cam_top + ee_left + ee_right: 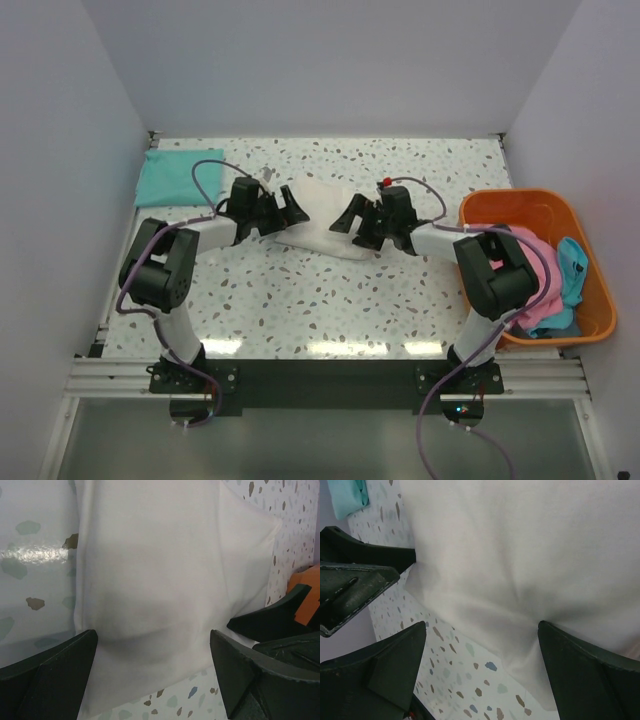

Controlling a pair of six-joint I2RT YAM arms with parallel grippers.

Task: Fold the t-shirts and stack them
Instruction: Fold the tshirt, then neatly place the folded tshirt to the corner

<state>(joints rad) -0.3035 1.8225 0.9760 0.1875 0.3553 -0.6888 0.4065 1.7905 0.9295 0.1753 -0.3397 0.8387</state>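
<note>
Nearest the lens: the left gripper [152, 672] hung low over the near hem of the cream t-shirt [165, 570]; its jaws were spread wide with nothing between them
Opposite side: the right gripper [480, 675] faced it across the same shirt; it too was wide open and empty, hanging over the cloth edge
Mid-table: the cream t-shirt lay as a partly folded pale bundle between the two grippers; no print showed on its upper face; one corner jutted out toward the basket side
Far left corner: the teal t-shirt [178, 177] lay folded flat on the table [300, 300], well apart from the cream one
Right edge: the orange basket [515, 197] held the pink t-shirt [535, 270] and the blue t-shirt [572, 265], heaped and unfolded
Step in hand: probably taking hold of the cream bundle, either for one more fold or to carry it to the teal one; which of the two could not be told
Doing it well: bring both grippers down evenly; slide a lower finger under every layer at the hem, not the top sheet alone; close both together; lift level so the folds do not sag open
Risk: the two grippers stood near each other, so a careless inward reach might make them meet; a pinch on one layer only might unfold the bundle
</note>
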